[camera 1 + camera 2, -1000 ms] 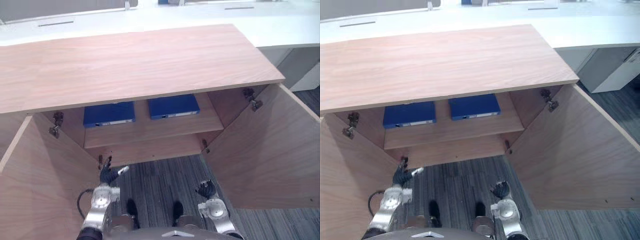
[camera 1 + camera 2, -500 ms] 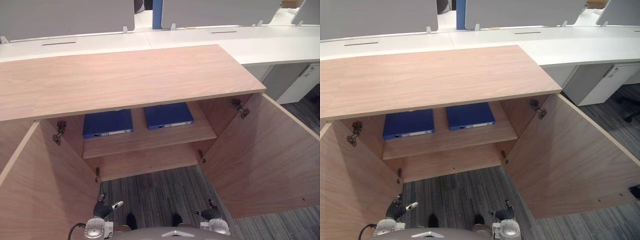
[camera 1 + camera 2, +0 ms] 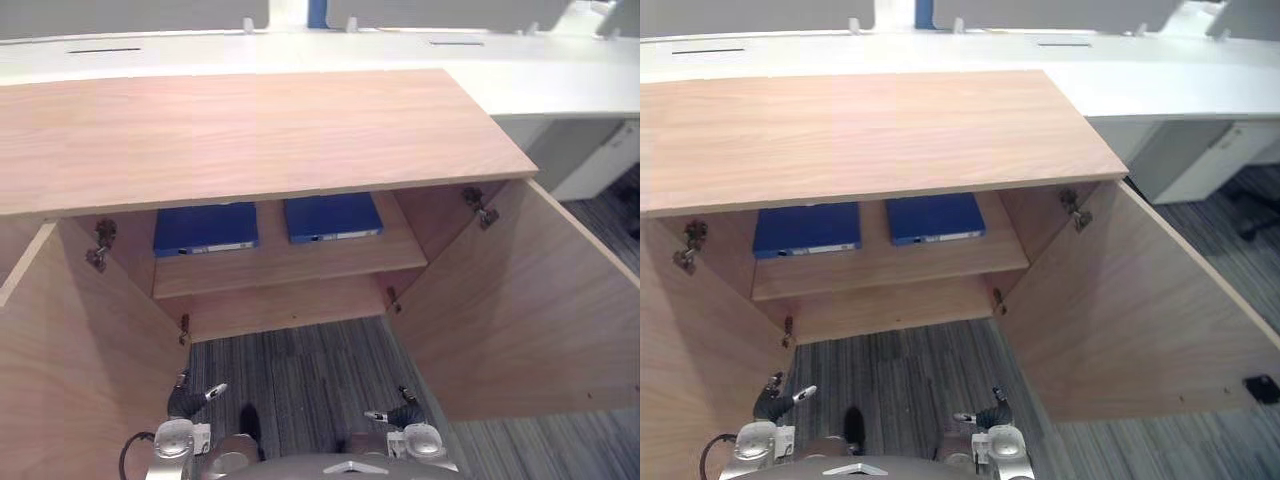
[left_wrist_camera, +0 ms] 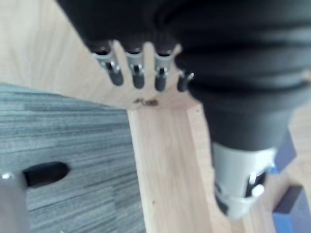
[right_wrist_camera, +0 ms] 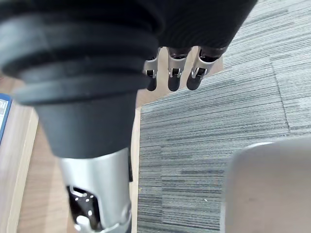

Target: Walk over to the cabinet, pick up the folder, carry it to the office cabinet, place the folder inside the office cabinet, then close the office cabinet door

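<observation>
Blue folders [image 3: 205, 228] flat on shelf [image 3: 300, 265], spines facing out, long sides crosswise, left robot hand [image 3: 190, 398], right robot hand [image 3: 398, 413] slack-fingered, empty

Dark ribbed covers sheathe the left hand [image 4: 137, 68] and right hand [image 5: 172, 68].

Left hand [image 4: 136, 73] — relaxed, holding nothing — above a wooden cabinet panel [image 4: 165, 165] and grey carpet [image 4: 63, 131].

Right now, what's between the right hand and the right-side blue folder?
Between the right hand and that folder: bare grey carpet, then the cabinet's lower panel and the front strip of the wooden shelf. Nothing loose; both eye views show it.
</observation>
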You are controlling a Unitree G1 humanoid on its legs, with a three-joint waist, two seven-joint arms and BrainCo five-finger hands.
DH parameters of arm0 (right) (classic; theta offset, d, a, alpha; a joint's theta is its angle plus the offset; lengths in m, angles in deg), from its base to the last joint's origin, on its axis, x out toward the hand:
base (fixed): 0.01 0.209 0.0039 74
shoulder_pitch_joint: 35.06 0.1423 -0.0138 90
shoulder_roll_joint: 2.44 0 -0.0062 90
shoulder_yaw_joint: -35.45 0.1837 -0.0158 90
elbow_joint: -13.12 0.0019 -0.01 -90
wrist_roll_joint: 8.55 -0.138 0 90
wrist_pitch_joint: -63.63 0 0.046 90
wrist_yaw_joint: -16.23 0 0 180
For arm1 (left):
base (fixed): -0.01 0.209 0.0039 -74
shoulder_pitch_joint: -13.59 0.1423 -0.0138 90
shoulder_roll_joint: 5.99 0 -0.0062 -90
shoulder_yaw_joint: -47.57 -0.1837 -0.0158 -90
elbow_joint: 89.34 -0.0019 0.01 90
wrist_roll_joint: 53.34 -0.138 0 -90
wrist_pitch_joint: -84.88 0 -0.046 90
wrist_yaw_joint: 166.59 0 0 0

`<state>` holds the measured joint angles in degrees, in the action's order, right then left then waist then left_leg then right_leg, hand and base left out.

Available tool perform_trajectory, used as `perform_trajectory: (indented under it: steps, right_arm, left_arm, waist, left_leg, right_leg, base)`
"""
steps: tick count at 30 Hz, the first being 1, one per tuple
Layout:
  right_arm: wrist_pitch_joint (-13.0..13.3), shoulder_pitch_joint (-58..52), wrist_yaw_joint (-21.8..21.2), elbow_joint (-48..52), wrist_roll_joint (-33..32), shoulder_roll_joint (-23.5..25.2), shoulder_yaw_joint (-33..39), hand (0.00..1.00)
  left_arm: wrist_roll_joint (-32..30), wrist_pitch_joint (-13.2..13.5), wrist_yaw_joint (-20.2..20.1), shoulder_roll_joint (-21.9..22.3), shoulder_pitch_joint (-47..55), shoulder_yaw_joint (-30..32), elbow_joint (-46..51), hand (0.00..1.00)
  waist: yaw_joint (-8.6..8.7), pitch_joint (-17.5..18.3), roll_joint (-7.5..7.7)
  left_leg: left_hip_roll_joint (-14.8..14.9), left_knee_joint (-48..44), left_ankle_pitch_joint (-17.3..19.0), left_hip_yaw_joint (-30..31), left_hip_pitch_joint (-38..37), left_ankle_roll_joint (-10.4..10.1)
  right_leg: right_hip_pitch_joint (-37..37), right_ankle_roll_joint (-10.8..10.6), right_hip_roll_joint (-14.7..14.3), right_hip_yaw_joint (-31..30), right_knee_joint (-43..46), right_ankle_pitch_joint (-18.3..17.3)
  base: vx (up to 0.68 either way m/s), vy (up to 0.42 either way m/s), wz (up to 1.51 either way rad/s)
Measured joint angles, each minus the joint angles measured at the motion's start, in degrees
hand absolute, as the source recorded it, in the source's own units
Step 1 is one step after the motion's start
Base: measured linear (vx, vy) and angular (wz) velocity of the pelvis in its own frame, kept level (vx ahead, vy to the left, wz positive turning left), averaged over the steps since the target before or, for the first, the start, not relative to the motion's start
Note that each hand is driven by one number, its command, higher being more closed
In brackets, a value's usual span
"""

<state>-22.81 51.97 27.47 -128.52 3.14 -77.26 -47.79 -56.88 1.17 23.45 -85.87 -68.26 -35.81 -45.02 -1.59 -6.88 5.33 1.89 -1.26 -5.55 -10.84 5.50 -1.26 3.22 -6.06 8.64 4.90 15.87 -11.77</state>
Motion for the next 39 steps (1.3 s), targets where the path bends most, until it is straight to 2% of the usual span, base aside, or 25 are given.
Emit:
perform_trajectory:
  steps: [1,2,5,6,7,8,9,10,11,12,14,15,19,24,25,29,33,36,39]
  right_arm:
    - [0.0,0.9,0.1,0.2,-0.1,-0.7,0.1,0.0]
    - [0.0,1.3,0.2,0.1,-0.1,-1.1,0.2,0.0]
    - [-0.1,1.3,0.5,0.0,-0.2,-1.6,0.1,0.0]
    - [-0.1,1.3,0.6,0.0,-0.3,-1.7,0.2,0.0]
    - [-0.1,1.4,0.8,0.1,-0.4,-1.9,0.3,0.0]
    - [-0.1,1.4,1.2,0.2,-0.5,-1.7,0.8,0.0]
    - [-0.1,1.3,1.7,0.2,-0.6,-1.8,1.4,0.0]
    - [-0.1,1.1,1.8,0.2,-0.7,-2.2,1.9,0.0]
    - [-0.1,0.5,1.9,0.4,-0.8,-2.6,2.3,0.0]
    - [-0.1,-0.2,1.9,0.9,-1.1,-2.8,2.9,0.0]
    - [0.0,-1.1,1.8,1.4,-1.4,-1.9,3.2,0.0]
    - [0.0,-1.3,1.8,1.6,-1.7,-1.1,3.2,0.0]
    - [-0.1,-2.3,1.8,4.7,-1.0,-0.3,3.0,0.0]
    - [0.0,-6.7,2.0,21.5,1.3,-0.4,5.1,0.0]
    - [0.3,-7.6,2.8,26.9,1.9,-0.5,7.4,0.0]
    - [1.5,-8.9,4.5,37.1,2.1,-0.6,14.3,0.0]
    - [1.8,-10.4,7.1,40.2,1.2,-0.5,22.2,0.0]
    - [1.7,-10.9,10.3,41.1,-2.1,-0.5,29.7,0.0]
    - [1.7,-11.6,12.0,41.9,-4.5,-0.5,33.3,0.0]
  left_arm:
    - [0.1,0.0,-0.1,1.5,-0.2,-0.4,0.0,0.0]
    - [0.2,0.0,0.0,2.8,-0.4,-0.8,-0.1,0.0]
    - [0.8,-0.1,0.1,3.7,-0.4,-1.6,-0.2,0.0]
    - [0.8,-0.1,0.1,3.6,-0.4,-1.8,-0.2,0.0]
    - [0.8,-0.1,0.1,3.5,-0.4,-2.0,-0.3,0.0]
    - [0.8,-0.1,0.1,3.4,-1.1,-2.2,-0.4,0.0]
    - [0.6,-0.1,-0.1,3.3,-1.7,-2.2,-0.4,0.0]
    - [0.6,-0.1,-0.1,3.3,-1.6,-2.2,-0.6,0.0]
    - [0.6,-0.1,-0.1,3.6,-1.2,-2.2,-0.8,0.0]
    - [0.5,-0.1,-0.2,4.0,-0.7,-2.1,-1.2,0.0]
    - [0.5,-0.2,-0.2,3.7,-0.7,-2.0,-2.2,0.0]
    - [0.5,-0.2,-0.2,3.5,-0.5,-1.7,-2.5,0.0]
    - [-0.1,-0.5,-0.4,2.8,-0.7,-2.3,-2.7,0.0]
    - [-1.3,-0.6,-0.3,2.5,1.0,-2.3,-2.4,0.0]
    - [-1.8,-0.6,-0.3,2.5,1.5,-2.4,-2.3,0.0]
    - [-2.3,-0.7,-0.3,2.4,1.9,-2.7,-2.2,0.0]
    - [-2.3,-0.7,-0.3,2.4,2.5,-3.4,-2.1,0.0]
    - [-2.3,-0.8,-0.3,2.4,2.7,-3.4,-1.9,0.0]
    - [-2.3,-1.2,-0.3,2.5,4.1,-3.4,0.1,0.0]
  waist:
    - [-0.05,-1.2,-2.3]
    - [0.18,-2.2,-3.74]
    - [0.1,-3.2,-5.22]
    - [0.17,-3.3,-5.36]
    - [0.19,-3.2,-5.18]
    - [0.24,-3.4,-3.74]
    - [0.18,-3.9,-2.77]
    - [0.34,-3.8,-2.78]
    - [0.6,-3.7,-2.88]
    - [0.82,-3.2,-5.03]
    - [0.83,-2.9,-4.44]
    - [1.19,-2.4,-4.2]
    - [1.8,-1.3,-3.93]
    - [2.85,-0.5,-4.46]
    - [3.48,0.0,-4.72]
    - [4.29,0.4,-4.79]
    - [5.24,1.6,-5.08]
    - [6.35,2.0,-5.66]
    - [6.59,2.3,-6.08]
  left_leg:
    - [1.9,-0.1,-1.0,1.3,1.1,-0.9]
    - [3.0,0.2,-2.2,2.5,1.9,-1.5]
    - [4.9,1.9,-4.1,4.2,2.1,-3.7]
    - [5.1,2.4,-4.1,4.5,2.1,-4.1]
    - [5.3,3.0,-2.5,4.4,2.5,-5.8]
    - [4.5,0.9,0.1,3.4,3.8,-5.8]
    - [3.4,-6.4,1.5,2.8,4.5,-3.8]
    - [2.5,-11.3,3.5,2.9,3.7,-3.3]
    - [2.1,-12.6,7.7,2.9,2.0,-3.3]
    - [2.3,-9.3,10.7,3.1,-1.3,-2.6]
    - [1.4,-5.9,9.1,2.0,-3.1,-2.0]
    - [1.0,-3.5,8.1,1.3,-4.3,-1.7]
    - [0.3,-1.0,6.6,0.1,-5.0,-0.9]
    - [0.3,1.8,6.2,-3.4,-8.8,-1.0]
    - [0.3,2.0,6.4,-4.2,-8.8,-1.0]
    - [0.8,2.4,6.8,-6.7,-10.1,-1.2]
    - [1.0,2.3,7.4,-8.1,-10.7,-1.5]
    - [1.1,2.3,7.5,-8.2,-10.9,-1.5]
    - [1.5,2.2,8.0,-9.1,-11.6,-1.7]
  right_leg:
    - [-1.1,1.0,-2.1,1.6,-2.9,2.3]
    - [-1.3,1.6,-3.3,2.6,-4.0,3.3]
    - [-0.9,3.0,-5.6,5.0,-3.3,3.6]
    - [-0.5,3.4,-5.8,5.4,-3.0,3.6]
    - [0.1,4.0,-5.8,6.0,-3.1,3.9]
    - [1.0,4.9,-4.3,6.4,-3.5,4.2]
    - [1.5,4.9,-2.7,6.2,-3.2,4.5]
    - [1.7,4.8,-1.8,5.9,-3.0,4.6]
    - [1.7,4.4,-1.8,5.4,-3.1,4.6]
    - [1.7,3.8,-2.6,4.8,-2.9,4.7]
    - [1.6,3.0,-2.2,3.5,-4.0,5.8]
    - [0.5,2.5,-2.1,3.0,-6.7,7.6]
    - [-0.4,1.6,-2.2,1.8,-10.3,10.3]
    - [-2.0,1.4,-3.1,-1.7,-12.7,11.9]
    - [-1.7,1.4,-3.4,-2.9,-13.2,12.2]
    - [-1.3,1.5,-4.2,-5.1,-13.7,12.8]
    - [-1.3,1.7,-4.8,-6.4,-14.0,12.9]
    - [-1.5,1.8,-4.9,-6.8,-14.2,13.0]
    - [-1.9,1.8,-5.1,-7.4,-14.3,13.0]
  base:
    - [-0.15,-0.176,0.3]
    - [-0.14,-0.131,0.33]
    - [-0.19,-0.131,0.28]
    - [-0.14,-0.079,0.2]
    - [-0.17,-0.059,0.26]
    - [-0.15,-0.007,0.2]
    - [-0.15,0.005,0.14]
    - [-0.12,0.039,-0.02]
    - [-0.09,0.067,-0.1]
    - [-0.06,0.113,-0.23]
    - [-0.04,0.104,-0.31]
    - [-0.02,0.081,-0.23]
    - [0.0,0.066,-0.15]
    - [0.01,0.014,-0.39]
    - [0.0,0.014,-0.33]
    - [-0.01,-0.001,-0.35]
    - [0.01,-0.005,-0.2]
    - [0.0,-0.006,-0.05]
    - [-0.01,-0.001,-0.14]
